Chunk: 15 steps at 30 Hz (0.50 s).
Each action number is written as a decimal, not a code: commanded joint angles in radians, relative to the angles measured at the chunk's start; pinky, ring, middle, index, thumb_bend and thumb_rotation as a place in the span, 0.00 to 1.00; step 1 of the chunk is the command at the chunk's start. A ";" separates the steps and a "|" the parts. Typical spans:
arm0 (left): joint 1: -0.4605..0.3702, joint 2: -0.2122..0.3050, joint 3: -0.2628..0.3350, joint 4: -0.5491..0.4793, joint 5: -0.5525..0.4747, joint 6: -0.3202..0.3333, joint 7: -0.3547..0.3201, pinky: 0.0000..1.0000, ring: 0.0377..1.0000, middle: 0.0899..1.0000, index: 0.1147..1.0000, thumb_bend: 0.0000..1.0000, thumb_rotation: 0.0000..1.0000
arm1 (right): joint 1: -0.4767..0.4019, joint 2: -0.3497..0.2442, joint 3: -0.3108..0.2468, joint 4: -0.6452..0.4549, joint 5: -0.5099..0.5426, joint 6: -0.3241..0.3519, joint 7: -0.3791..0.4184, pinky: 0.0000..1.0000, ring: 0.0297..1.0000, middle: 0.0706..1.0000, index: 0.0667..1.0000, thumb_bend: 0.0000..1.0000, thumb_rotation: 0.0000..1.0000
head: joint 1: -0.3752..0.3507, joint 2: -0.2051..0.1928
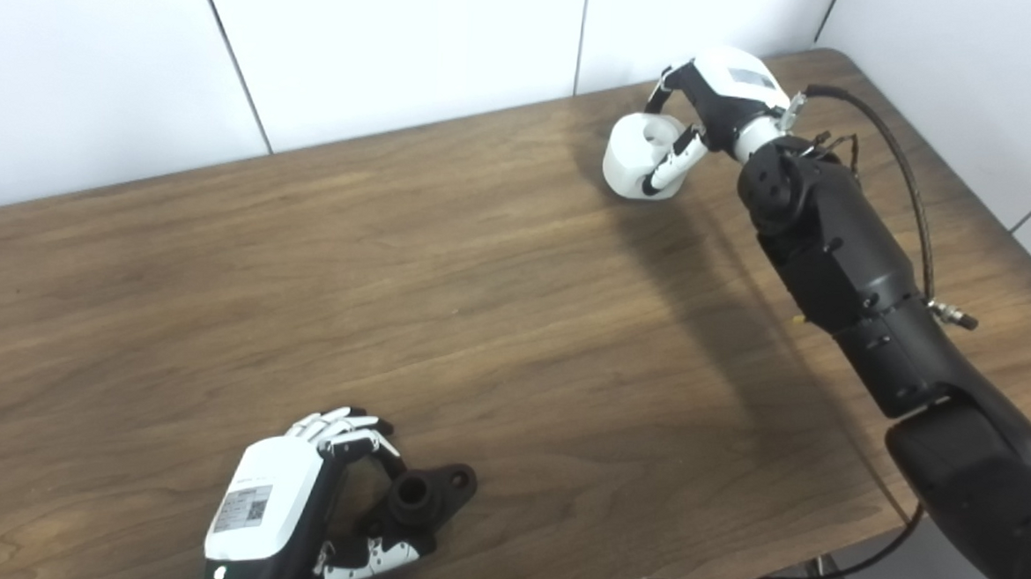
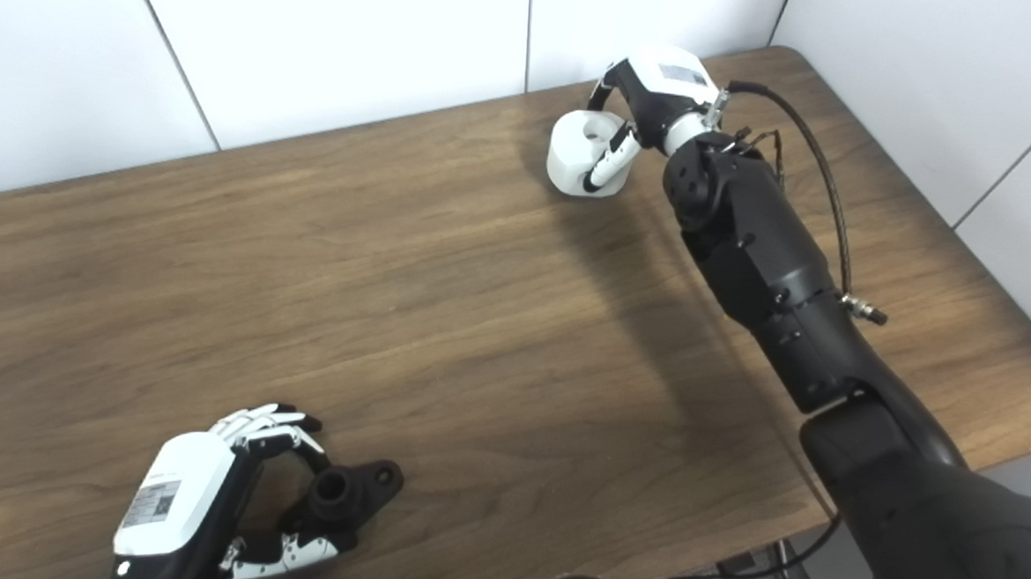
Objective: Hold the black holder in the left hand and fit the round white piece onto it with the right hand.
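Left hand (image 1: 292, 507), at the near edge of the surface (image 1: 478, 323), curls around the black holder (image 1: 421, 501), which appears to rest on the wood with its socket facing up. Far from that holder, toward the back right, the right hand (image 1: 710, 106) closes around the round white piece (image 1: 637, 155). Firm both grips before lifting, I judge, then align the bores; the hands' labels are too blurred to read.
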 commanded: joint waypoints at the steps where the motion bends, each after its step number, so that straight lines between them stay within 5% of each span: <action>1: 0.013 0.006 -0.003 -0.006 0.015 0.004 -0.015 0.86 0.84 0.74 0.42 0.52 0.05 | -0.029 -0.037 -0.006 -0.025 -0.004 -0.018 -0.024 0.87 0.94 0.86 0.45 0.52 0.15 | 0.002 0.000; 9: 0.009 -0.004 -0.014 -0.007 0.030 0.006 -0.019 0.86 0.84 0.74 0.42 0.52 0.05 | -0.017 -0.062 -0.006 -0.064 0.017 -0.042 -0.017 0.85 0.93 0.85 0.45 0.52 0.15 | 0.060 0.024; 15: 0.008 -0.032 -0.035 -0.006 0.066 0.015 -0.025 0.86 0.84 0.74 0.42 0.52 0.05 | 0.019 -0.106 -0.006 -0.221 0.027 -0.027 0.077 0.87 0.93 0.84 0.45 0.52 0.15 | 0.169 0.062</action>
